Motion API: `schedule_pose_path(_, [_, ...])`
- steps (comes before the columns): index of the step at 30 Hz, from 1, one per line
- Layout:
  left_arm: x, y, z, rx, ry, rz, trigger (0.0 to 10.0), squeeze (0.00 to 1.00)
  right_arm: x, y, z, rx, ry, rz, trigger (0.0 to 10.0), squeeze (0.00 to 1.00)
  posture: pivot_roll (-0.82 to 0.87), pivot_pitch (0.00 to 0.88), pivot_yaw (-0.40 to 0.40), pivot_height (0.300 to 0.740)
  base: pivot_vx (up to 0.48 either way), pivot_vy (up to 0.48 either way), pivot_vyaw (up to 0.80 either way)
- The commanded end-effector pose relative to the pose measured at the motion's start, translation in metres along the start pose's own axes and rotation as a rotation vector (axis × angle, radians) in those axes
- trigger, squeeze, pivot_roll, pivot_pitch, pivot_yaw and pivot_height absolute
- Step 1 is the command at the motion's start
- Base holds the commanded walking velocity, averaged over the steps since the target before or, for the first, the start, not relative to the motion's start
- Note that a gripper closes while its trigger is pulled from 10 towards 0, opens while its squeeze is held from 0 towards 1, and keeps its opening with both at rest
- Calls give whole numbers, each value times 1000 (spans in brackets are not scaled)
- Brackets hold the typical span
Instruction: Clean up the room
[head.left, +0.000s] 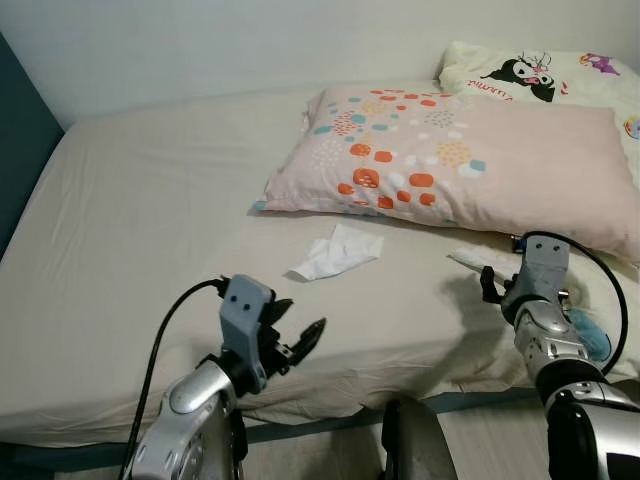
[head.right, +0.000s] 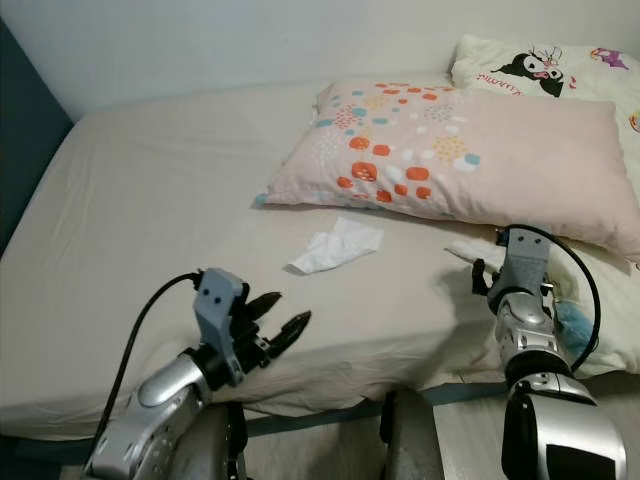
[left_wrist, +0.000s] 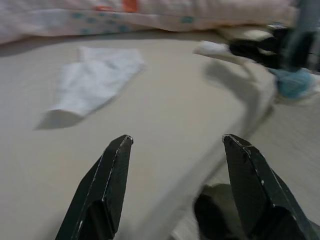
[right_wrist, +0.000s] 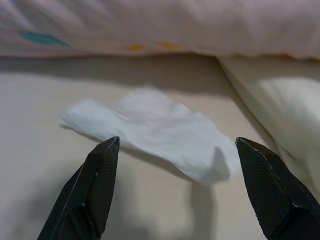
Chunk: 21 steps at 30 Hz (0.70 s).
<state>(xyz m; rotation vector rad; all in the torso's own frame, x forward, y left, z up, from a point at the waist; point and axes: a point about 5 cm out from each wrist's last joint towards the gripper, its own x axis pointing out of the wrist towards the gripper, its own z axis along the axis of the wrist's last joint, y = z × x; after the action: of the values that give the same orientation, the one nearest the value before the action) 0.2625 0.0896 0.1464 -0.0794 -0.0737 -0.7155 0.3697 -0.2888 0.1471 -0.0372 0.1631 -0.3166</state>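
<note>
A crumpled white tissue (head.left: 337, 252) lies on the beige bed sheet (head.left: 150, 220), just in front of the pink dotted pillow (head.left: 460, 160). My left gripper (head.left: 303, 316) hovers open over the bed's near edge, a short way before that tissue (left_wrist: 95, 80), with nothing between its fingers. A second white tissue (head.left: 478, 258) lies flat on the sheet below the pillow's right part. My right gripper (right_wrist: 177, 141) is open and low over the sheet, its fingers pointing at this tissue (right_wrist: 155, 130) from close by, apart from it.
A cream cartoon pillow (head.left: 540, 75) sits at the bed's far right corner. A teal fluffy thing (head.left: 590, 335) rests at the bed's right edge beside my right arm. A dark teal wall (head.left: 15, 150) borders the bed on the left. The sheet's left half is open.
</note>
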Motion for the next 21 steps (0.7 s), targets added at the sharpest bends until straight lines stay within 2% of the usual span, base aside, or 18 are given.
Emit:
schedule_pose_path(1, [-3,-6,-1,-14,18,-7,10000,0,-1,3,-5,-23,18,21,10000,0,160,347,-3,572,0,0,0])
schedule_pose_path(8, [-6,-11,4,-28,27,15,10000,0,0,8,-4,-18,28,39,10000,0,184,347,1,572,0,0,0])
schedule_pose_path(16, [-15,-9,9,-33,48,52,10000,0,0,5,-9,58,62,-4,10000,0,234,353,26,572,0,0,0])
schedule_pose_path(21, [-20,-11,13,-34,66,39,10000,0,-1,3,-11,68,75,-17,10000,0,248,355,39,572,0,0,0])
